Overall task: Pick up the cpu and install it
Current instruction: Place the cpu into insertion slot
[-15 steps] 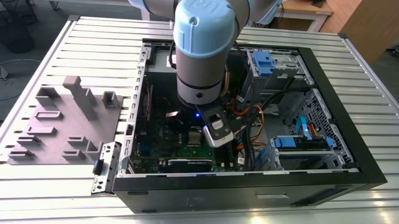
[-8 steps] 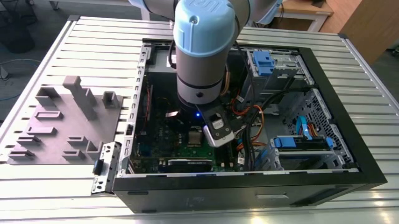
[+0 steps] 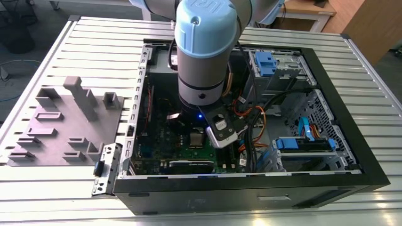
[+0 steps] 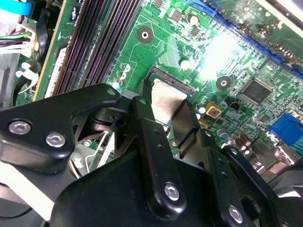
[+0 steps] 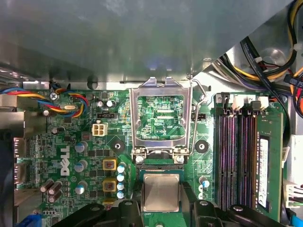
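I have the cpu [image 5: 161, 191] pinched between the gripper's [image 4: 166, 113] two fingers [image 4: 144, 132]. As far as I can judge, each finger sits on one opposite edge, so the pincer is narrow and holding the cpu. It is right at the socket [image 5: 161, 169], low over the board [image 5: 118, 142], inside the case [image 3: 251, 195]. I cannot tell whether it is seated or floating just above. In the exterior view the arm [image 3: 201, 56] stands near the case's middle, and the tray [image 3: 56, 136] lies outside the case at nine o'clock.

To do this step well, I would keep the cpu flat and square to the socket and lower it with no sideways push. I would never press, because the contacts underneath probably bend easily. The frame [image 5: 162, 90] is flipped open just beside the socket, clear of the cpu. I would keep the fingers from knocking it.

Count: one cpu, one socket, one frame, one tray, one case, two fingers
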### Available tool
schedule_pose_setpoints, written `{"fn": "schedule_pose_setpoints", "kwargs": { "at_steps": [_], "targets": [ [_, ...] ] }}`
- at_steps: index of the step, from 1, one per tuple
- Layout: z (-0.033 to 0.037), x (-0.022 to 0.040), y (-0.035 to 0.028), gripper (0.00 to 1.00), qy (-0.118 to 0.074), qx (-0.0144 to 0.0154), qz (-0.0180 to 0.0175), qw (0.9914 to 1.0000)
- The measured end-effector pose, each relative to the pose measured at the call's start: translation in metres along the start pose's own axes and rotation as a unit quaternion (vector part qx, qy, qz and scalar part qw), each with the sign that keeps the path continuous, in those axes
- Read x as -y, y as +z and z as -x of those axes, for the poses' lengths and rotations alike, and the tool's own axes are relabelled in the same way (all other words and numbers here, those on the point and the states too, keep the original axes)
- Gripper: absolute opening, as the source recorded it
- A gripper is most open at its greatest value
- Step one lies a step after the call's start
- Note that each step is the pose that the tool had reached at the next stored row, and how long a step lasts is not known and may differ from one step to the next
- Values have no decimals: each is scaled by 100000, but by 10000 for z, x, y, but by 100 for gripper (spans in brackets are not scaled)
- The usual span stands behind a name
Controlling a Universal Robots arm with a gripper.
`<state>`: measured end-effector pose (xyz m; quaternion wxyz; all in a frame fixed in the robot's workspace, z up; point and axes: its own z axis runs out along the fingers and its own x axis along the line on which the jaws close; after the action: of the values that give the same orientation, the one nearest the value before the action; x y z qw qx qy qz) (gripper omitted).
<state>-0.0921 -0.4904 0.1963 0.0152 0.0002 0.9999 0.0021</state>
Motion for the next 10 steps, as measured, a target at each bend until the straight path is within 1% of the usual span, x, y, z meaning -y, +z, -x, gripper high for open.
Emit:
{"fn": "schedule_pose_setpoints", "kwargs": {
  "at_steps": [6, 10],
  "targets": [
    [0, 18, 3, 42, 0, -3, -3, 100000],
    [-1, 19, 14, 42, 1, 14, 148, 100000]
  ]
}}
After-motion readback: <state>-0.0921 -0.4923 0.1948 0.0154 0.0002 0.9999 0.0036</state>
